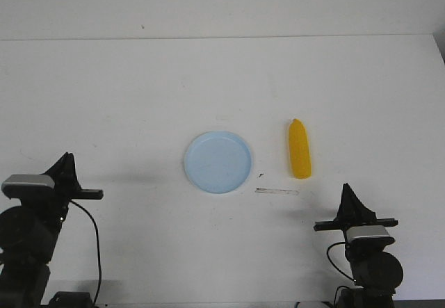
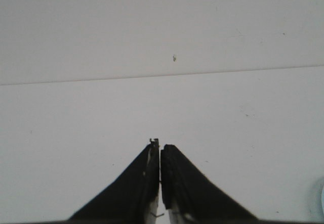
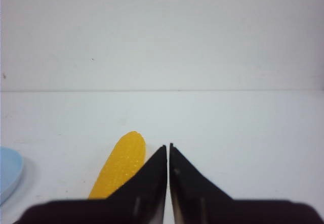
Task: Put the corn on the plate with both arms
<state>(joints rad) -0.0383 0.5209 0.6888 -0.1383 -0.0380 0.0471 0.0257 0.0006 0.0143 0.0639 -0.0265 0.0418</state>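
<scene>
The yellow corn point(image 1: 300, 149) lies on the white table, right of the pale-blue plate point(image 1: 217, 161), its pointed end away from me. It also shows in the right wrist view point(image 3: 120, 164), partly behind the fingers. The plate's rim shows at the edge of the right wrist view point(image 3: 9, 173). My right gripper point(image 1: 348, 191) is shut and empty, near the front edge, below and right of the corn. My left gripper point(image 1: 67, 160) is shut and empty at the front left, far from the plate. In the left wrist view the shut gripper point(image 2: 160, 144) points over bare table.
A thin pale strip point(image 1: 277, 191) lies on the table between the plate and the right gripper. The table's far edge meets a white wall point(image 1: 222, 5). Black cables hang by the left arm base point(image 1: 94, 242).
</scene>
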